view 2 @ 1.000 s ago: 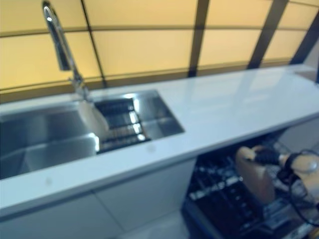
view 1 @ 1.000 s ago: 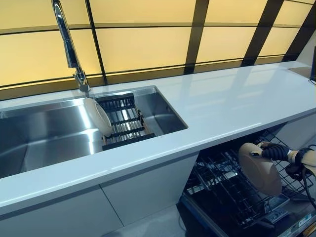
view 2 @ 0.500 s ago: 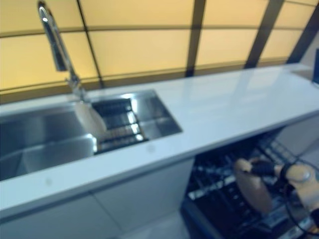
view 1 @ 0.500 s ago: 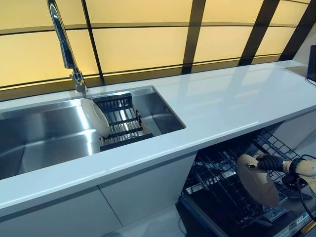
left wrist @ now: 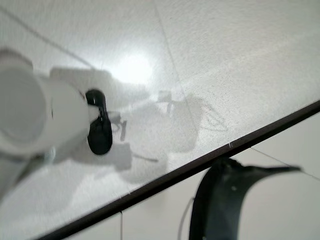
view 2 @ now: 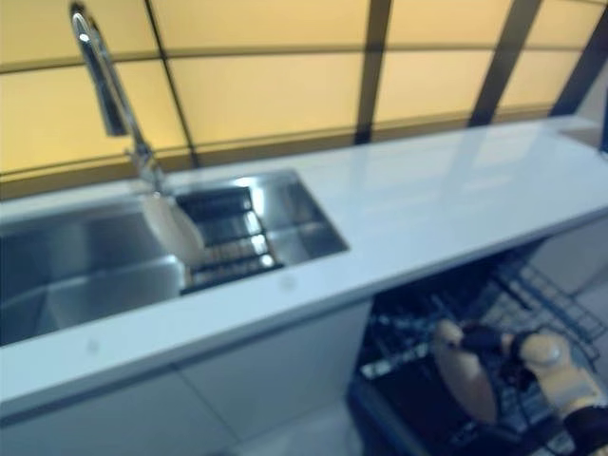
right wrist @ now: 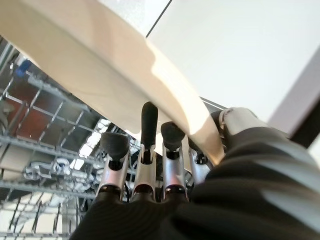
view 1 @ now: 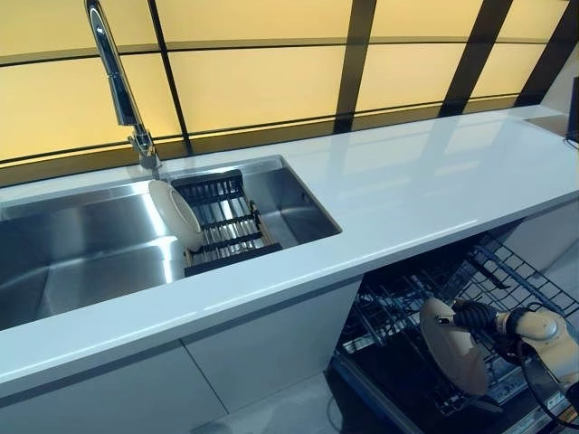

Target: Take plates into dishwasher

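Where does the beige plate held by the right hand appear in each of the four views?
Left eye view: beige plate at lower right, over the dishwasher rack.
Right eye view: lower right, beside the right hand.
Left wrist view: not in it.
Right wrist view: across the top, above the fingers.
Shared landmark: the dishwasher rack.

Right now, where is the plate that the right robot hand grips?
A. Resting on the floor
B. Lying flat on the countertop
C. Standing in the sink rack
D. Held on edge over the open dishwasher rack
D: the right robot hand grips the beige plate by its rim, on edge over the dishwasher rack; a different, white plate stands in the sink.
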Controlling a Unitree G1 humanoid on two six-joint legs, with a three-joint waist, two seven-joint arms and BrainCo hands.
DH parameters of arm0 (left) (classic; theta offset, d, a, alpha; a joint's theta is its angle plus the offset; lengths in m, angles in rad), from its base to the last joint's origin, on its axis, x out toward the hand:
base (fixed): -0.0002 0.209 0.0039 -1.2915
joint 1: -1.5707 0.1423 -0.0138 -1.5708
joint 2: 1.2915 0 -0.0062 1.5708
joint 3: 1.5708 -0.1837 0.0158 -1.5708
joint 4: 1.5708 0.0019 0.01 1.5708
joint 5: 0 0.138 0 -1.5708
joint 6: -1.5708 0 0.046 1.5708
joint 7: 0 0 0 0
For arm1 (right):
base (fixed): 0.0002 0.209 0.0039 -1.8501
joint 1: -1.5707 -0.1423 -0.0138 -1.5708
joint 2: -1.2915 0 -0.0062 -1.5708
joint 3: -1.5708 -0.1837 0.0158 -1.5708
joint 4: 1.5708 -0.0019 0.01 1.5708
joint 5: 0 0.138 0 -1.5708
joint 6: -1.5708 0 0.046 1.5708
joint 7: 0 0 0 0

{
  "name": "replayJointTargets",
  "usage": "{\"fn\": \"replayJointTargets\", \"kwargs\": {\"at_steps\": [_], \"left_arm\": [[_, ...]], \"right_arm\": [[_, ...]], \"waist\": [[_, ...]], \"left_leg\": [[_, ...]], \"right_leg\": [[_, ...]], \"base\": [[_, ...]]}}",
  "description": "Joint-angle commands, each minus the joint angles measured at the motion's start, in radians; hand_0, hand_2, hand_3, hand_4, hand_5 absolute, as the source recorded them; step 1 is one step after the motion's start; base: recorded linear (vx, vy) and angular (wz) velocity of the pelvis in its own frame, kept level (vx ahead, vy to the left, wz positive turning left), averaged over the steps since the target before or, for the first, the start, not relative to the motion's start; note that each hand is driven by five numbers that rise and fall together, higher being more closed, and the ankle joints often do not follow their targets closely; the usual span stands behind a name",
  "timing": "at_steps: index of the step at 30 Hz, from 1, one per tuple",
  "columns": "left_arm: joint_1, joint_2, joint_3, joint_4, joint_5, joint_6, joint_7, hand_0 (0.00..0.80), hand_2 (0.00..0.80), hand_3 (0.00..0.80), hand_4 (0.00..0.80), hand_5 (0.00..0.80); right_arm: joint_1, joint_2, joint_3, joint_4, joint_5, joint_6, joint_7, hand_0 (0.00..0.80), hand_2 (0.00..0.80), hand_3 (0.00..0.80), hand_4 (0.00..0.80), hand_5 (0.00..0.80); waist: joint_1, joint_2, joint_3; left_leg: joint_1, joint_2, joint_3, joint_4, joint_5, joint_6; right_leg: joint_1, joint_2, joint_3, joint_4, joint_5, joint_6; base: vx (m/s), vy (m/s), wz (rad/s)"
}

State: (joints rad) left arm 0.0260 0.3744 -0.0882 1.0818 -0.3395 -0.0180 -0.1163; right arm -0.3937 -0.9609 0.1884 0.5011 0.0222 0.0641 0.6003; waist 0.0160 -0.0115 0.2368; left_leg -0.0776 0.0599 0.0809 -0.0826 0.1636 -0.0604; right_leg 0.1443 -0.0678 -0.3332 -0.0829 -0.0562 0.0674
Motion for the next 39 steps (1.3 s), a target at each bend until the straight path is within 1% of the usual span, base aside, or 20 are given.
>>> {"fn": "replayJointTargets", "kwargs": {"at_steps": [1,12,19,22,31,39], "left_arm": [[-0.047,0.026,-0.031,-0.01,-0.026,-0.017,0.006,0.0,0.0,0.0,0.0,0.0],[-0.062,0.027,-0.044,-0.021,-0.051,-0.009,0.015,0.0,0.0,0.0,0.0,0.0],[-0.061,0.027,-0.052,-0.031,-0.053,-0.011,0.012,0.0,0.0,0.0,0.0,0.0],[-0.057,0.03,-0.053,-0.04,-0.056,-0.014,0.008,0.0,0.0,0.0,0.0,0.0],[-0.064,0.038,-0.056,-0.047,-0.052,-0.005,0.009,0.0,0.0,0.0,0.0,0.0],[-0.065,0.037,-0.061,-0.058,-0.045,-0.005,0.011,0.0,0.0,0.0,0.0,0.0]], "right_arm": [[-0.097,-0.011,0.069,-0.006,-0.033,-0.04,-0.043,0.8,0.8,0.8,0.8,0.8],[-0.143,0.003,0.137,0.081,-0.166,-0.063,-0.102,0.8,0.8,0.8,0.8,0.8],[-0.17,0.007,0.174,0.118,-0.231,-0.053,-0.13,0.8,0.8,0.8,0.8,0.8],[-0.177,-0.005,0.182,0.146,-0.266,-0.057,-0.134,0.8,0.8,0.8,0.8,0.8],[-0.189,-0.006,0.193,0.185,-0.268,-0.05,-0.146,0.8,0.8,0.8,0.8,0.8],[-0.17,0.004,0.188,0.186,-0.284,-0.044,-0.15,0.8,0.8,0.8,0.8,0.8]], "waist": [[0.021,-0.023,0.012],[0.035,-0.005,0.028],[0.043,0.006,0.035],[0.047,0.01,0.04],[0.052,0.009,0.05],[0.051,0.006,0.049]], "left_leg": [[0.078,-0.042,0.048,0.023,-0.144,0.011],[0.068,-0.048,0.038,0.022,-0.14,0.01],[0.061,-0.053,0.032,0.02,-0.135,0.008],[0.058,-0.054,0.031,0.018,-0.134,0.008],[0.054,-0.056,0.025,0.015,-0.131,0.01],[0.058,-0.057,0.026,0.013,-0.135,0.013]], "right_leg": [[-0.106,0.004,0.031,0.036,0.055,0.002],[-0.116,-0.005,0.022,0.042,0.055,0.0],[-0.121,-0.007,0.02,0.045,0.054,-0.001],[-0.124,-0.009,0.017,0.045,0.055,0.0],[-0.132,-0.009,0.013,0.049,0.057,0.001],[-0.132,-0.008,0.015,0.045,0.06,0.003]], "base": [[0.0,0.0,0.0],[0.0,0.0,0.0],[0.0,0.0,0.0],[-0.003,-0.002,0.02],[-0.004,-0.01,0.08],[0.0,0.0,0.0]]}}
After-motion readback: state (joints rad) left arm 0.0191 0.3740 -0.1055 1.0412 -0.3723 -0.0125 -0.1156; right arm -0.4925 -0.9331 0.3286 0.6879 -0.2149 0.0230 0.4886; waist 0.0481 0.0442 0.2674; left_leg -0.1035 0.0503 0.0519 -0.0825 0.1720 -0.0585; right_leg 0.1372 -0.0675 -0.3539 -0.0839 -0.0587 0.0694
